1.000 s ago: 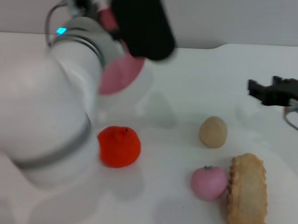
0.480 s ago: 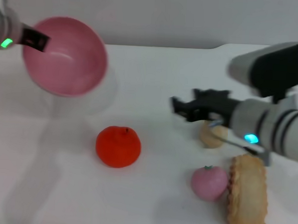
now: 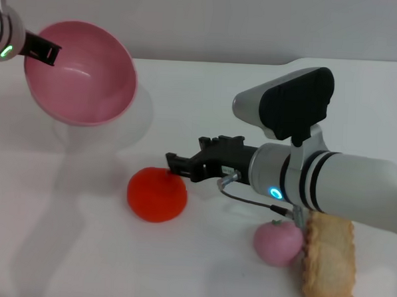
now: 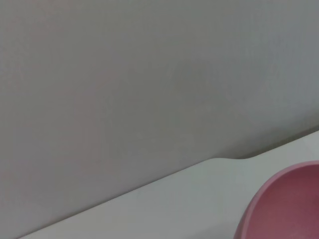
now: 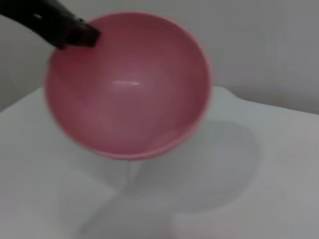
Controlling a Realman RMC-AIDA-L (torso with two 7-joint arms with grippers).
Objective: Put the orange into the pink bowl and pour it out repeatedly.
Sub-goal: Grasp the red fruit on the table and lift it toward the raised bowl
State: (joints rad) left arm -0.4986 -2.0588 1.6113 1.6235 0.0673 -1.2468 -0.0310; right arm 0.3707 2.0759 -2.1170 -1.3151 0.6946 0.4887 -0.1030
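Red-orange and glossy, the orange (image 3: 157, 195) you were tracking was round and sat on the white table (image 3: 207, 116), in front of the bowl and left of the other toy food. Your right gripper (image 3: 178, 164) reached in from the right with its dark fingers (image 3: 215, 149) just above and behind the fruit; I could not tell how far the jaws stood apart, nor whether they touched it. Pink, smooth and deep, the bowl (image 3: 80, 72) was held up off the table at the far left, tilted with its mouth facing you, and held nothing. Your left gripper (image 3: 42, 48) was clamped on its rim. A small pink fruit (image 3: 277, 242) touched a tan pastry (image 3: 328, 262) at the near right.
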